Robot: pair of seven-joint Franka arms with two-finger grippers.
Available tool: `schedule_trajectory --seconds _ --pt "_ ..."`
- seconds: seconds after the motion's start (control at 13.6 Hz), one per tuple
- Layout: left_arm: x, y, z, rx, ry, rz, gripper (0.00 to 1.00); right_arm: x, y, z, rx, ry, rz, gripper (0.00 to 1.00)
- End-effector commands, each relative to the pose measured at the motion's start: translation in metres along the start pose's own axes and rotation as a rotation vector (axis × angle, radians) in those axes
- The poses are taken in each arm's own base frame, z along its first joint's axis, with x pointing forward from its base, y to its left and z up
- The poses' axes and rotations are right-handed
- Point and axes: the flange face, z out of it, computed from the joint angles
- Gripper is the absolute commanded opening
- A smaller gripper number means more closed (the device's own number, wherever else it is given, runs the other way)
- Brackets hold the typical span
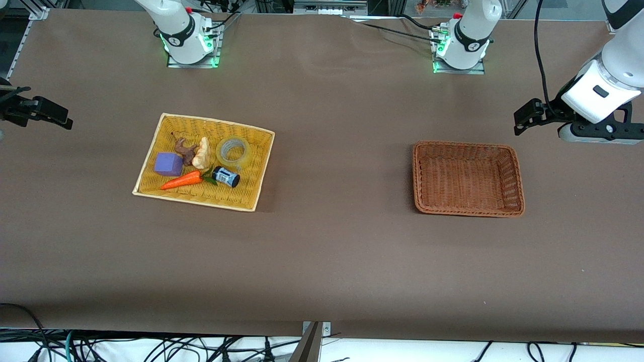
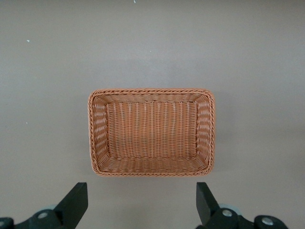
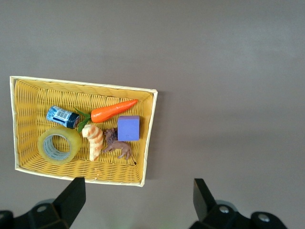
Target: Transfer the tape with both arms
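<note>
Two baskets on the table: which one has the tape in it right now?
The yellow basket toward the right arm's end of the table. The tape lies flat in it among a carrot, a bottle and other items. The brown basket, toward the left arm's end, holds nothing.

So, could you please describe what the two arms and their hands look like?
Both arms are white and rounded, with black joint bands, on bases glowing green. The left arm trails a black cable and carries a black bracket. The left hand and right hand each show two black, wedge-shaped fingers on dark bodies with small silver screws. Red fittings sit near both bases.
</note>
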Motion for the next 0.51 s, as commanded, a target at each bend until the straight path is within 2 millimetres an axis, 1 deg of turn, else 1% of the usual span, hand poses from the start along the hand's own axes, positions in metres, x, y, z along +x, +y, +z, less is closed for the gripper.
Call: schedule_trajectory --seconds 0.0,0.22,0.44 --pt "-0.0038 0.0031 -0.0082 0.024 -0.001 0.008 1.0 0.0019 0.0019 -0.006 0.0 0.005 0.014 1.0" --pt "-0.0032 0.0081 -0.0168 0.024 0.012 0.014 1.0 0.0019 0.0017 -0.006 0.002 0.005 0.012 1.0" --pt "-0.0037 0.0089 -0.0164 0.025 0.007 0.016 1.0 0.0022 0.0019 -0.0063 0.0 0.009 0.014 1.0"
